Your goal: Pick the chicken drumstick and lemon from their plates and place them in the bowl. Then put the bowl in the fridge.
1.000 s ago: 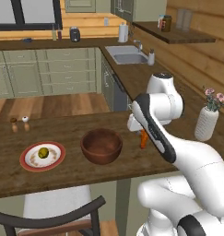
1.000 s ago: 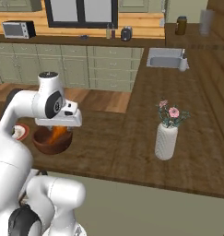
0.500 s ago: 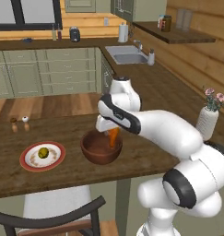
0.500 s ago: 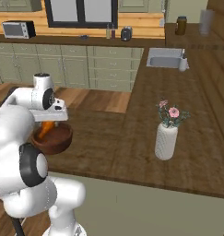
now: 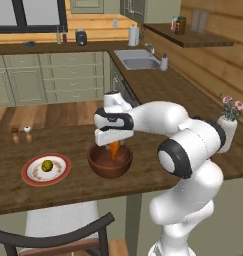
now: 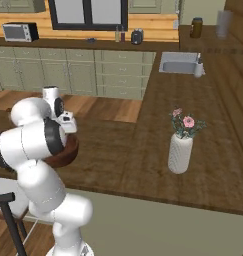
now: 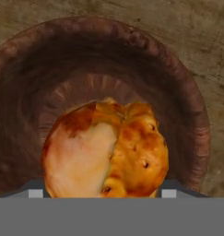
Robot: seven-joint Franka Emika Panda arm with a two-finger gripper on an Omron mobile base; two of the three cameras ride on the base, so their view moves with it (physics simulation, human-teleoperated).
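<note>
My gripper (image 5: 114, 144) is shut on the chicken drumstick (image 5: 115, 150), an orange-brown glossy chunk that hangs point down into the dark wooden bowl (image 5: 109, 167). In the hand view the drumstick (image 7: 106, 152) sits close in front of the camera, centred over the bowl's hollow (image 7: 109, 60); the fingertips are just visible at either side of it, at the bottom of the view. Left of the bowl, the yellow-green lemon (image 5: 46, 165) lies on the red-brown rimmed plate (image 5: 30, 176). From the right base view a slice of the bowl (image 6: 69, 150) peeks out behind my arm. The plain white plate and the fridge are out of view.
Two small shakers (image 5: 20, 133) stand at the far left of the wooden counter (image 5: 68, 192). A white vase with pink flowers (image 6: 181, 149) stands to the right. A dark chair back (image 5: 53, 236) sits below the counter's front edge.
The arm swung left across the counter with the drumstick, from the right side to above the bowl, and has lowered it into the bowl's mouth.
</note>
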